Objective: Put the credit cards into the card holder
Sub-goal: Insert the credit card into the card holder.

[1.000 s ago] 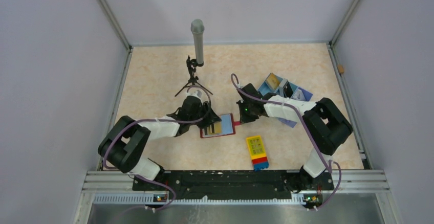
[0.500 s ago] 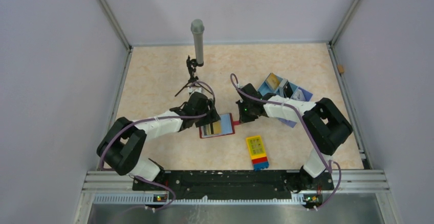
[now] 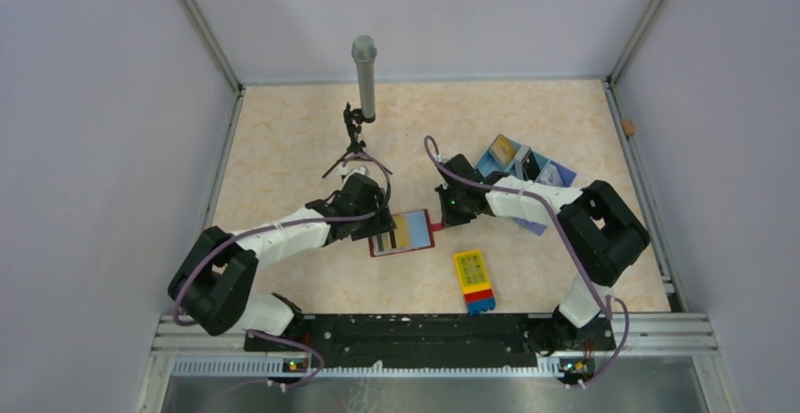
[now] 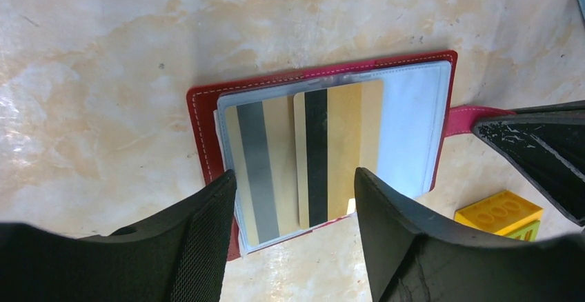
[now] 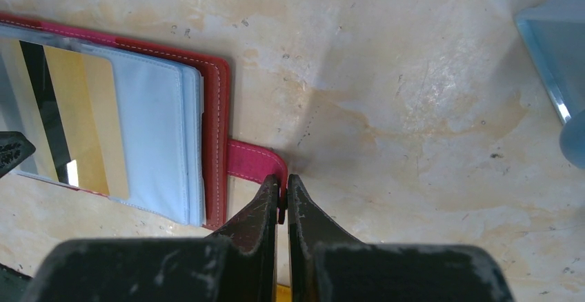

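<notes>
Part of the card holder (image 4: 200, 109) and yellow block (image 4: 498, 212) behind the fingers (image 4: 193, 247) of the left hand (image 4: 293, 178).

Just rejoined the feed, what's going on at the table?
The card holder lies open on the table with two gold striped cards at its clear pockets. The right claw is shut, tips at the holder's red tab, apparently pinning it. The left claw hangs open over the cards, holding nothing.
</notes>
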